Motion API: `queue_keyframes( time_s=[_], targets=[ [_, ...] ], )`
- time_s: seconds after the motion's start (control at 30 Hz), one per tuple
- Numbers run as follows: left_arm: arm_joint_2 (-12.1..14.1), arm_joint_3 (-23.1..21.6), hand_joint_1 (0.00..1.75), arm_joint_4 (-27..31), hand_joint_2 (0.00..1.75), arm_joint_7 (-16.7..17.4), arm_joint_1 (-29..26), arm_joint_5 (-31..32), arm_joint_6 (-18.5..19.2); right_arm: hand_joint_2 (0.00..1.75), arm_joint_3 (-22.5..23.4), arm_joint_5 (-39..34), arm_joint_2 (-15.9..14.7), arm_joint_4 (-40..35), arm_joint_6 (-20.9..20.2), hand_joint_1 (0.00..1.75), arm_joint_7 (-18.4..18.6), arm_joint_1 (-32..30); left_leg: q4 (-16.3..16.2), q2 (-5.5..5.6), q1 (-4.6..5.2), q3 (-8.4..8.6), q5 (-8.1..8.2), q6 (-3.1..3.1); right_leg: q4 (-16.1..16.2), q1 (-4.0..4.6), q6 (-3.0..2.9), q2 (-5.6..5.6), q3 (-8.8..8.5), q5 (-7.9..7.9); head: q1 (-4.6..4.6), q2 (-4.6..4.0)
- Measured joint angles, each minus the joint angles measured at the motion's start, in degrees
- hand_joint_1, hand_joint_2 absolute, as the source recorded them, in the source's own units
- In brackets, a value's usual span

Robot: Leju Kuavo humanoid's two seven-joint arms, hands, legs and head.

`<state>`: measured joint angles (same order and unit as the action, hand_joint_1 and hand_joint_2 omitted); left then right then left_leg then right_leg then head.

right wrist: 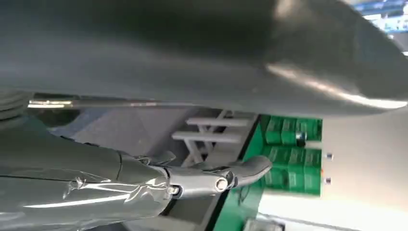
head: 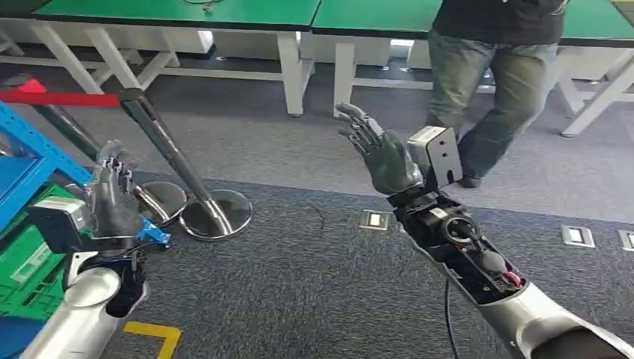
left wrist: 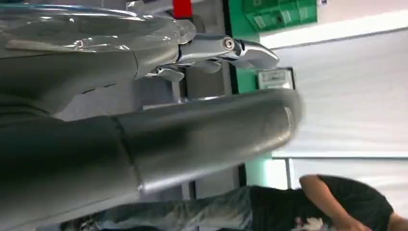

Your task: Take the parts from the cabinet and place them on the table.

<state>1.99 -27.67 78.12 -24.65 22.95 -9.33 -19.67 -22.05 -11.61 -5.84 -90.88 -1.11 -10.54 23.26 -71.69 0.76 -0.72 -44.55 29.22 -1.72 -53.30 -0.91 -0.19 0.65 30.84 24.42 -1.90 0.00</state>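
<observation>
The left hand [head: 112, 196] is raised with its fingers upright and apart, holding nothing. Just beside it, on its outer side, stands the blue shelving cabinet [head: 30, 153], cut off by the picture's edge, with green crates [head: 26, 262] on a lower level; whether any parts lie in them cannot be made out. A small blue piece [head: 153, 233] shows at the heel of this hand, too small to identify. Beyond the hand stand two chrome barrier posts [head: 168, 161] carrying a red belt [head: 60, 97]. The right hand [head: 381, 149] is lifted, palm open, fingers spread and empty. Well beyond it are green-topped benches [head: 187, 13] and a person [head: 493, 82], cut off above the waist.
</observation>
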Motion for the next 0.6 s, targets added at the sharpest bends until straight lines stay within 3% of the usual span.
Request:
queue_keyframes(
  time_s=[0.03, 0.07, 0.1, 0.13, 0.17, 0.2, 0.27, 0.33, 0.37, 0.4, 0.43, 0.5, 0.53, 0.57, 0.6],
  targets=[
    [0.00, 0.00, 0.00, -0.09, 0.00, 0.00, -0.04, 0.00, 0.00, 0.00, 0.00, 0.00, 0.02, 0.13, 0.02, 0.00, 0.00, -0.01, -1.44, -0.20, -0.04, -0.74, -0.02, -0.16, -0.02, 0.00, 0.01, 0.99, 0.04, 0.01, 0.35, 0.00],
    [0.00, 0.00, 0.00, -0.20, 0.00, 0.00, -0.03, 0.00, 0.00, 0.00, 0.00, 0.00, 0.02, 0.17, 0.02, 0.00, 0.00, 0.00, 0.01, -0.34, -0.10, 0.06, -1.20, -0.24, -0.02, 0.00, 0.06, 1.79, 0.03, 0.06, 0.69, 0.00],
    [0.07, 0.00, 0.00, -0.22, 0.00, 0.00, -0.03, 0.00, 0.00, 0.00, 0.00, 0.00, 0.02, 0.17, 0.00, 0.00, 0.00, 0.01, 3.87, -0.59, -0.14, 2.16, -3.25, -0.21, -0.03, -0.02, 0.14, 2.58, -0.02, 0.12, 0.96, 0.00],
    [0.13, 0.00, 0.00, -0.22, 0.00, 0.00, 0.01, 0.00, 0.00, 0.00, 0.00, 0.00, 0.02, 0.17, 0.00, 0.00, 0.00, 0.04, 9.60, -1.30, -0.13, 5.38, -5.63, -0.06, -0.06, -0.01, 0.23, 3.33, -0.12, 0.24, 1.27, 0.00],
    [0.13, 0.00, 0.00, -0.22, 0.00, 0.00, 0.15, 0.02, 0.00, 0.00, -0.02, 0.00, 0.00, 0.17, 0.00, 0.00, 0.00, 0.11, 15.20, -3.18, 0.05, 8.75, -7.51, 0.29, -0.11, 0.08, 0.44, 4.00, -0.33, 0.37, 1.47, 0.00],
    [0.13, 0.00, 0.00, -0.22, 0.00, 0.00, 0.47, 0.09, 0.00, 0.00, 0.00, 0.00, 0.00, 0.15, 0.00, 0.00, -0.02, 0.16, 17.95, -5.03, 0.56, 10.06, -7.29, 0.70, -0.20, 0.56, 0.81, 4.60, -0.27, 0.63, 1.68, 0.00],
    [0.15, 0.00, 0.00, -0.20, 0.00, 0.04, 0.59, 0.15, 0.02, 0.00, 0.02, 0.00, 0.02, 0.20, -0.02, 0.00, -0.07, 0.47, 17.76, -3.60, 0.70, 9.77, -7.49, 1.40, -0.22, 0.52, 1.35, 5.59, -0.58, 0.87, 1.12, 0.00],
    [0.24, 0.00, 0.00, -0.20, 0.00, 0.18, 0.54, 0.15, -0.09, 0.00, -0.11, 0.00, 0.02, 0.17, -0.09, 0.00, -0.02, 0.52, 18.02, -2.23, 0.84, 9.82, -7.61, 1.99, -0.04, 0.53, 2.03, 6.85, -1.07, 1.08, 1.33, 0.00],
    [0.22, 0.00, 0.00, -0.15, 0.00, 0.28, 0.50, 0.17, -0.09, 0.00, -0.09, 0.00, 0.02, 0.11, -0.09, 0.00, 0.00, 0.61, 18.46, -1.58, -0.03, 10.32, -7.88, 2.41, -0.45, 0.07, 2.48, 5.61, -0.33, 1.78, 1.29, 0.00],
    [0.28, 0.00, 0.00, -0.13, 0.00, 0.28, 0.69, 0.24, -0.11, 0.00, -0.04, 0.00, 0.02, 0.09, -0.09, 0.00, -0.04, 0.68, 18.52, -1.03, -0.01, 10.35, -7.85, 2.57, -2.83, -0.03, 2.61, 2.41, 0.23, 3.48, 0.98, 0.00],
    [0.24, 0.00, 0.00, -0.13, 0.00, 0.44, 0.68, 0.24, -0.20, 0.00, 0.02, 0.00, 0.02, 0.11, -0.09, 0.00, -0.07, 0.76, 18.49, -0.53, -0.03, 10.39, -7.88, 2.80, -7.34, -0.16, 2.71, 0.50, 2.16, 5.90, 0.43, 0.00],
    [0.20, 0.00, 0.00, -0.13, 0.00, 0.48, 0.44, 0.28, -0.20, 0.00, -0.02, 0.00, 0.00, 0.11, -0.09, 0.00, 0.04, 0.42, 18.46, 0.67, 0.06, 10.38, -7.83, 2.89, -17.01, -0.15, 3.04, -0.56, 6.80, 9.60, -0.26, 0.00],
    [0.20, 0.00, 0.00, -0.13, 0.00, 0.61, 0.22, 0.28, -0.20, 0.00, -0.09, 0.00, 0.02, 0.11, -0.09, 0.00, 0.09, 0.14, 18.42, 1.46, 0.12, 10.39, -7.82, 2.90, -19.99, -0.19, 3.14, -0.55, 8.41, 10.14, -0.33, 0.00],
    [0.20, 0.00, 0.00, -0.13, 0.00, 0.63, 0.04, 0.28, -0.22, 0.00, -0.13, 0.00, 0.00, 0.11, -0.11, 0.00, 0.11, -0.08, 18.37, 2.22, 0.12, 10.41, -7.81, 2.90, -19.86, -0.19, 3.11, -0.55, 8.67, 9.23, -0.35, 0.00],
    [0.22, 0.00, 0.00, -0.13, 0.00, 0.63, -0.06, 0.26, -0.24, 0.00, -0.11, -0.02, 0.00, 0.11, -0.11, 0.00, 0.15, -0.13, 18.29, 3.11, 0.09, 10.41, -7.79, 2.89, -16.91, -0.24, 3.01, -0.57, 7.57, 6.92, -0.55, 0.00]
  ],
)
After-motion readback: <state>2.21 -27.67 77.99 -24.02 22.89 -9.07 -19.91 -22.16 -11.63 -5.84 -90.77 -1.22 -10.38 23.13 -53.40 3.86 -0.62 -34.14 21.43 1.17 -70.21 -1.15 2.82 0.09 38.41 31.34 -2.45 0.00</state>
